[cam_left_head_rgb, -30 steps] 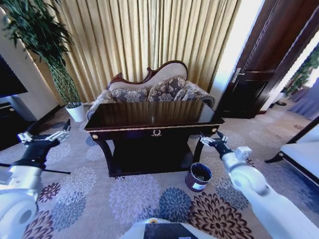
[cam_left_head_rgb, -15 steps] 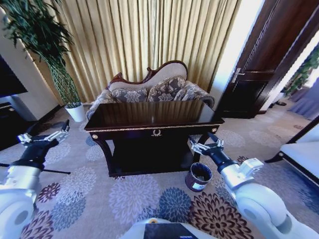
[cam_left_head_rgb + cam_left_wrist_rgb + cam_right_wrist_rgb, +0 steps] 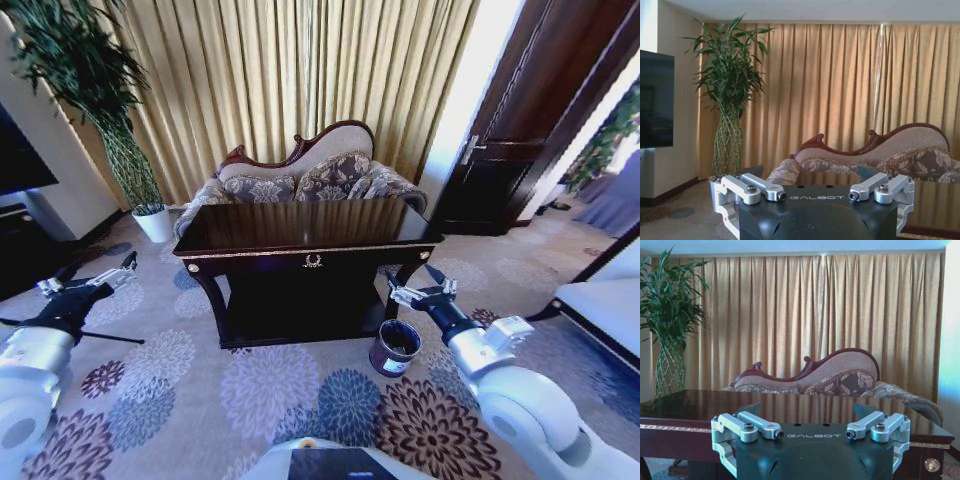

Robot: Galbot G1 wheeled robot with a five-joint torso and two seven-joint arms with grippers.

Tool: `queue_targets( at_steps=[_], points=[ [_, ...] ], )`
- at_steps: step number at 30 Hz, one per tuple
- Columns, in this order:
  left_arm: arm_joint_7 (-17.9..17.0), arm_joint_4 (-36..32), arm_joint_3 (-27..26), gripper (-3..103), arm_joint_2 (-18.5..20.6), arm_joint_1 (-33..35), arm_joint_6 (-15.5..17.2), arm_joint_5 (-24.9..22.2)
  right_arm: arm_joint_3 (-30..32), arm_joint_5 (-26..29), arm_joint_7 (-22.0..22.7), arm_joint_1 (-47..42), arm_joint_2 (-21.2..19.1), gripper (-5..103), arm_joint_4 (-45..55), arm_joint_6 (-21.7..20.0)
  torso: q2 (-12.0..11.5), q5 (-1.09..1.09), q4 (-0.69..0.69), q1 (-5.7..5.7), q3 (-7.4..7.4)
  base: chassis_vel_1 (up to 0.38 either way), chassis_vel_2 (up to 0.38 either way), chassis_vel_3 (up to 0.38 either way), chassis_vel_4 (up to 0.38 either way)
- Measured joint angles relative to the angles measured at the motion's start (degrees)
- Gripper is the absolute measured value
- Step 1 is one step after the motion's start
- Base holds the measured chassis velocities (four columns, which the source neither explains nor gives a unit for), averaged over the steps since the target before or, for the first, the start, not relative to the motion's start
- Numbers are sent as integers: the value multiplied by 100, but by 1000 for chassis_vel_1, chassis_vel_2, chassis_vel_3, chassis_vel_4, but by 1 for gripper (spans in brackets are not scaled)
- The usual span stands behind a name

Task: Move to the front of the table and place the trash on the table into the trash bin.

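Small round dark-brown trash bin (image 3: 396,348) (contents indiscernible) beside glossy dark-brown wooden table (image 3: 300,226); left gripper (image 3: 88,280) and right gripper (image 3: 424,292) spread wide, unladen.

The table (image 3: 300,228) is dark polished wood, glossy enough to mirror the curtains (image 3: 300,80), with a thin gold-coloured trim. The sofa (image 3: 300,180) behind has patterned woven cloth in a carved wood frame. The carpet (image 3: 250,390) looks matt and soft. Both grippers (image 3: 85,283) (image 3: 425,293) have bare metal links on black matt housings. The bin (image 3: 395,348) looks smooth and slightly shiny
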Motion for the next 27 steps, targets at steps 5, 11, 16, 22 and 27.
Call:
queue_targets(
  at_steps=[5,11,16,22,27],
  points=[
    [35,0,-16,100,-14,8,-37,13,-61,-93,-6,-67,49,100,-12,60,-1,0,-1,1,1,87,-105,-87,97],
    [180,0,-27,100,-55,53,-147,48,-87,-137,-11,-96,88,100,-17,67,-1,0,-1,1,1,92,-100,-99,82],
    [243,0,-27,100,-48,64,-210,66,-86,-150,-14,-104,101,100,-20,81,0,0,-1,1,1,129,-122,-127,128],
    [289,0,-15,100,-48,65,-243,79,-89,-168,-18,-123,144,100,-22,99,0,-1,0,0,0,142,-134,-131,129],
    [305,0,6,100,-69,67,-257,105,-91,-175,-20,-129,148,100,-25,118,0,0,-2,1,1,103,-135,-107,118]
  ],
)
